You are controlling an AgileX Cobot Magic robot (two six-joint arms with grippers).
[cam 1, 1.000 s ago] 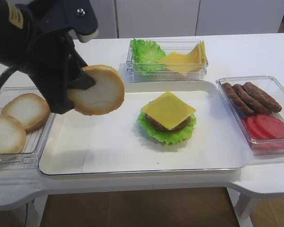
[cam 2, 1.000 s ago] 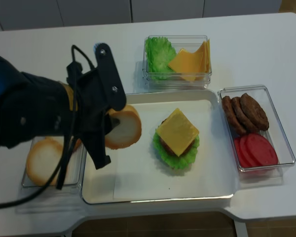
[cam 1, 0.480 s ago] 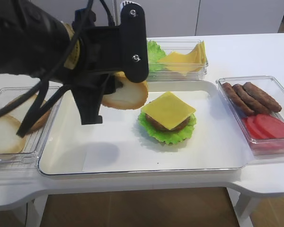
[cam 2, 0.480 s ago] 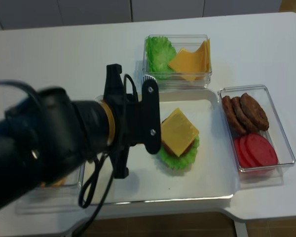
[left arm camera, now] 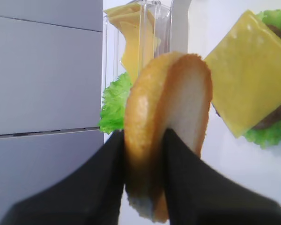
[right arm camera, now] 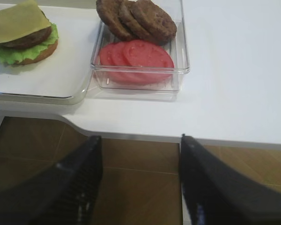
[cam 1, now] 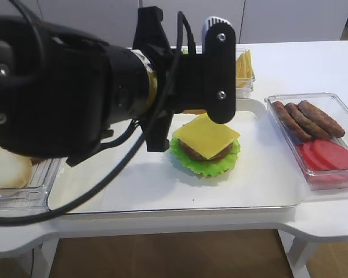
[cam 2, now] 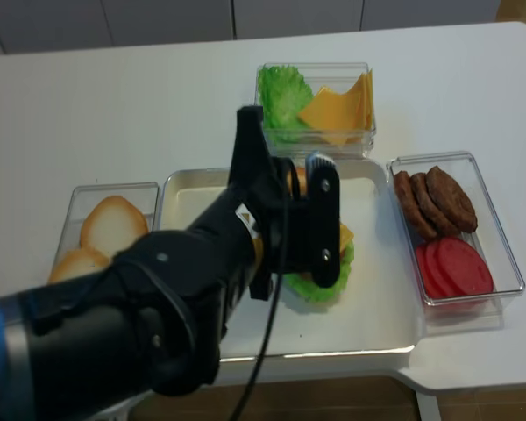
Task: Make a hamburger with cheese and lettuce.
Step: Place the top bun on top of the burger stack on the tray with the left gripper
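I was on the capping step: my left tool [left arm camera: 145,154] pinched a bun top [left arm camera: 166,131] on edge, left of the hamburger [cam 1: 205,145] at frame centre; next it needed levelling over the cheese [cam 1: 206,134]. My right tool [right arm camera: 138,183] hung wide, empty, beyond the bench [right arm camera: 234,70]

left arm [cam 1: 75,92] over tray [cam 1: 267,191] — right side open

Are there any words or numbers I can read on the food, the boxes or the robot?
None: no words or numbers can be read in any view.
The cheese, the lettuce and the bun in the left hand are plain.
The clear box of patties and tomato has no label.
The yellow band on the left arm shows no print.
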